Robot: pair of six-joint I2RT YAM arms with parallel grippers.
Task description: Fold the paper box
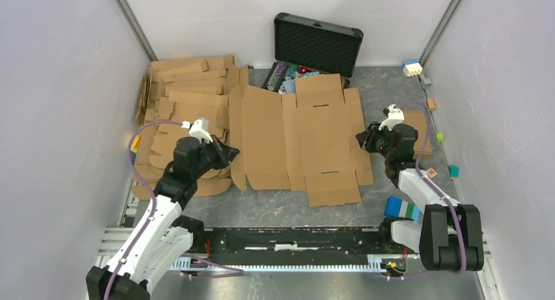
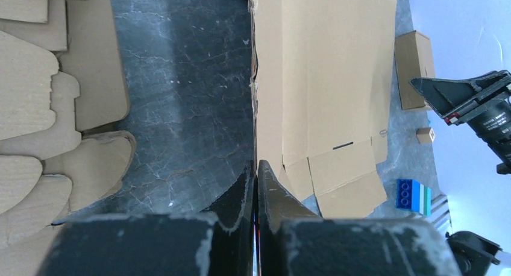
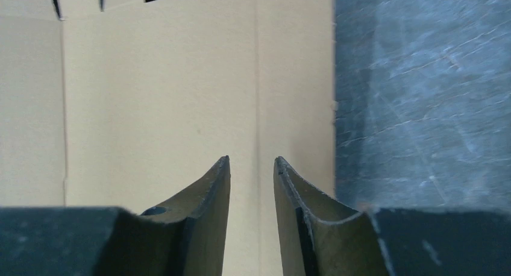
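Up front, only bare grey bench (image 1: 281,211) and a blue block (image 1: 402,208) beside the right arm.

A bit farther in, the left gripper (image 2: 256,170): shut tight, and pinching the thin left edge of the paper box (image 1: 307,139), as far as can be told. Most likely holds that edge so as to lift the side flap and bend it up along its crease. Looks a little raised off the bench there.

Across from it, the right gripper (image 3: 252,163): partly open, with nothing between the fingers. Hovers over the right side strip of the box, right above a fold line. Maybe there to press that side down, or to grab it next.

Between the two grippers, in the middle of the bench, the box itself, unfolded and lying flat but for its raised left side. Left edge inside the left gripper, right strip just under the right one. No walls up yet, so hardly any folding done.

Left of the box, a messy pile (image 1: 183,97) of more cardboard, touching its left flap or just beside it; hard to tell which.

Farthest back, a black case (image 1: 317,43), open against the wall, just behind the box's top flap.
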